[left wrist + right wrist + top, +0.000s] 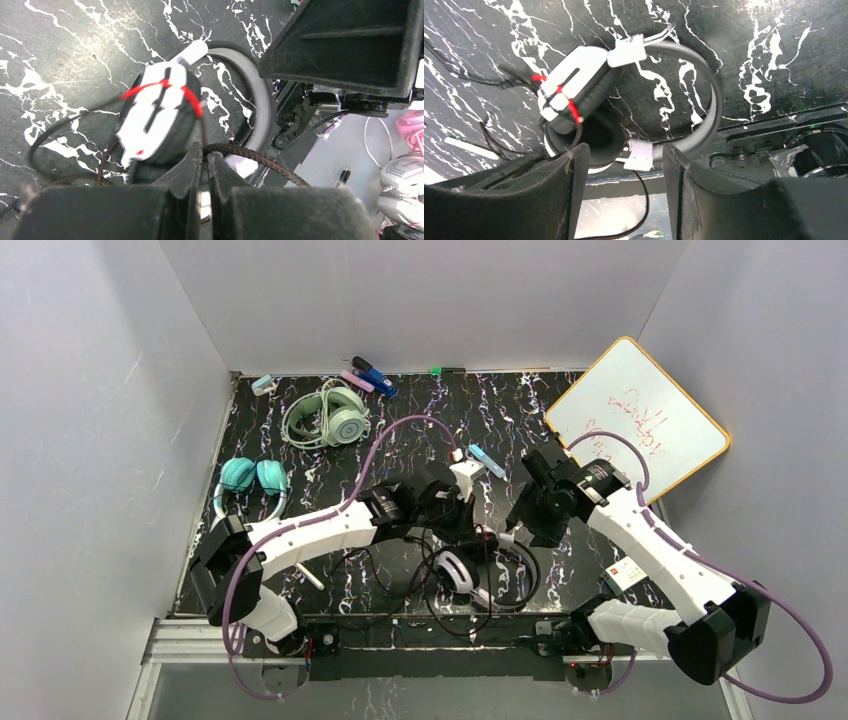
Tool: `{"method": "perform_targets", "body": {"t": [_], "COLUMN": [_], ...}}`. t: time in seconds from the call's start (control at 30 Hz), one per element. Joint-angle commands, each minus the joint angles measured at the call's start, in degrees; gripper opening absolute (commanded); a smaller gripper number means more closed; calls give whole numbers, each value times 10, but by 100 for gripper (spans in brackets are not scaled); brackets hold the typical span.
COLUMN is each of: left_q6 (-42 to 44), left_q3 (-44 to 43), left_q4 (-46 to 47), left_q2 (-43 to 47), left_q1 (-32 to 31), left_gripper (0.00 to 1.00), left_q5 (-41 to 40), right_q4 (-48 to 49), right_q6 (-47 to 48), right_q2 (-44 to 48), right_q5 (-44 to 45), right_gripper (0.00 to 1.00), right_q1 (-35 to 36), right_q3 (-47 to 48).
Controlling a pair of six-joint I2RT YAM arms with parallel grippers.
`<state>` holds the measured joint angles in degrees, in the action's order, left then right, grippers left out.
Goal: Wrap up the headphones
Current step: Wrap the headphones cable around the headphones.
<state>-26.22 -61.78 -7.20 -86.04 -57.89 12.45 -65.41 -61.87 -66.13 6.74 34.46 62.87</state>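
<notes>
The black-and-white headphones (pixel 458 575) lie near the table's front edge, with their thin black cable (pixel 400 585) looped loosely around them. In the left wrist view, my left gripper (pixel 205 150) is shut on the braided cable (pixel 260 160), just beside the white ear cup (pixel 155 112). My right gripper (pixel 624 152) is open and empty; it hovers over the headphones (pixel 574 85) near the grey band (pixel 710 100). The mint-green headphones (pixel 330 418) lie at the back left. The teal headphones (pixel 250 478) lie at the left edge.
A whiteboard (pixel 635 420) leans at the back right. Markers (pixel 372 375) and small items lie along the back wall. A blue marker (pixel 487 460) lies mid-table. A white stick (pixel 310 575) lies near the left arm.
</notes>
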Motion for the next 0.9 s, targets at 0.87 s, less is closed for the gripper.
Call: {"method": "perform_targets", "body": {"t": [0.87], "left_q6": [160], "left_q3": [-384], "left_q4": [-233], "left_q2": [-239], "left_q1": [37], "left_gripper": [0], "left_q5": [-109], "right_q4": [141], "right_q6": [50], "right_q2": [203], "right_q5": [46], "right_gripper": [54], "right_q1": [3], "right_q3": [-304]}}
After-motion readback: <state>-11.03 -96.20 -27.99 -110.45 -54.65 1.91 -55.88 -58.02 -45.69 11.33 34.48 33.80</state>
